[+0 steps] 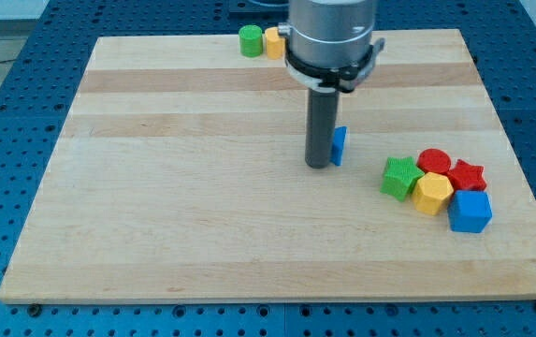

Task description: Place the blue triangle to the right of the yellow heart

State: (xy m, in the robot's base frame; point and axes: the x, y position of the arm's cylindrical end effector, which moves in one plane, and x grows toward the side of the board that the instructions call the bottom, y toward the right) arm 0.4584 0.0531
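The blue triangle [340,145] sits a little right of the frame's centre, mostly hidden behind my rod; only a narrow blue sliver shows on the rod's right side, so I take its shape from the task rather than from what I see. My tip [319,166] rests on the wooden board [155,206] touching or just beside the triangle's left edge, which I judge to be a pushing stance: from there a push would send the block toward the frame's right. There are no jaws to report, only the bare rod.

The yellow heart [274,42] lies at the upper centre edge of the board, partly cut off by the arm's grey housing, so its outline is hard to confirm. A green cylinder [250,40] touches it on the left. The spot to the heart's right is behind the arm and I cannot see it.

Well apart, at the right-centre, a cluster is packed together: a green star [400,177], a red cylinder [433,161], a red star [467,175], a yellow hexagon [432,194] and a blue cube [470,211].
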